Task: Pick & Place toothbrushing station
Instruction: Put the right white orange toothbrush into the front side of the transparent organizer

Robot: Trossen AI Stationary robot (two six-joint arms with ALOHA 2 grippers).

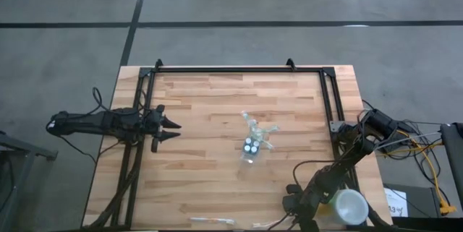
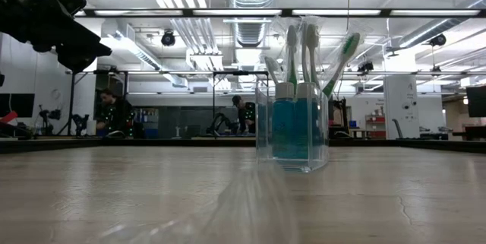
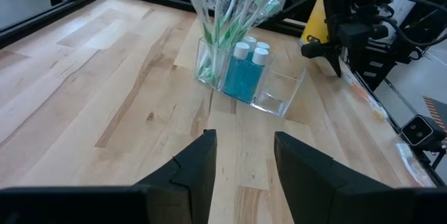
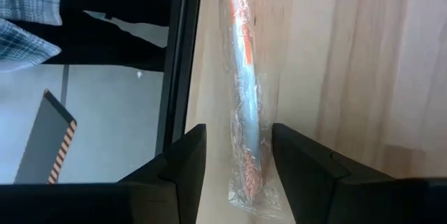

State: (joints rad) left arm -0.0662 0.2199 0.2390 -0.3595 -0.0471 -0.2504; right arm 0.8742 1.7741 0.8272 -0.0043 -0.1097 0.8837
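1. Toothbrushing station (image 1: 252, 142) is seen standing near the middle of the wooden table (image 1: 217, 102), a little right of centre, untouched by either arm.
2. A clear plastic cup (image 3: 241, 77) is shown holding everything: the toothbrushes (image 3: 230, 8) are leaned bristles-up and fanned out, presumably so that they stay propped against the rim.
3. Blue bottles (image 3: 246, 70) with white round caps are stood upright beside the brushes, caps on top; one part of the cup, on the side toward the right arm, appears unfilled.
4. The left gripper (image 1: 168, 128) is held at the table's left side, pointed at the station and well apart from it; its fingers are spread with nothing between them, which reads as a lined-up approach.
5. The right gripper (image 4: 237, 158) is kept low at the near right corner, close to the yellow cup (image 1: 346, 207) with its white top; its fingers are parted and empty.
6. A wrapped toothbrush (image 4: 244, 98) with an orange end is seen lying flat on the wood by the table's edge, directly ahead of the right fingers and seemingly lined up between them, though not pinched.
7. More wrapped items (image 1: 213, 221) are glimpsed along the near edge; what they are cannot be told.
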